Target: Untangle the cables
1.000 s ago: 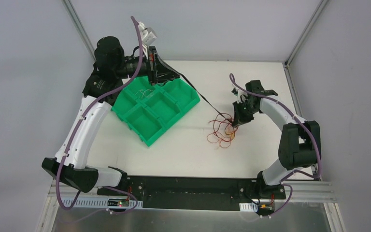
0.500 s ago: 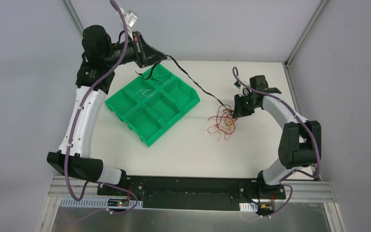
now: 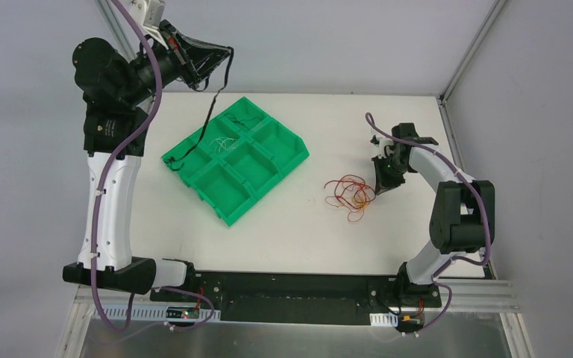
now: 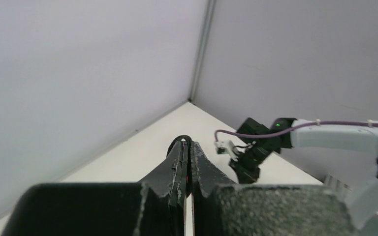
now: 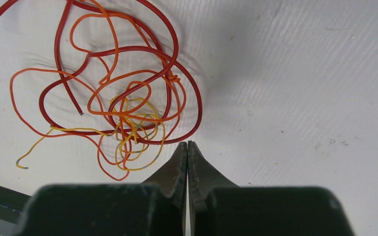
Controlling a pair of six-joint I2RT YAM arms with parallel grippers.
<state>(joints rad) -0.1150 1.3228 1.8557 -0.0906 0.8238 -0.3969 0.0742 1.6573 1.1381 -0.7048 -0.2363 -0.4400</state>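
A small tangle of red, orange and yellow cables [image 3: 349, 195] lies on the white table, also in the right wrist view [image 5: 123, 93]. My left gripper [image 3: 227, 54] is raised high at the back left, shut on a black cable [image 3: 207, 123] that hangs in the air above the green tray [image 3: 287, 165]. The black cable loops over the fingertips in the left wrist view [image 4: 183, 140]. My right gripper [image 3: 383, 186] is shut and empty just right of the tangle, its tips [image 5: 187, 144] at the tangle's edge without holding any wire.
The green tray has several compartments; thin white wires [image 3: 224, 143] lie in one. Metal frame posts [image 3: 468, 52] stand at the table's back corners.
My left gripper has risen and swung left, pulling the black cable free of the tangle; its end now hangs over the tray. My right gripper has let go of the tangle and backed off right.
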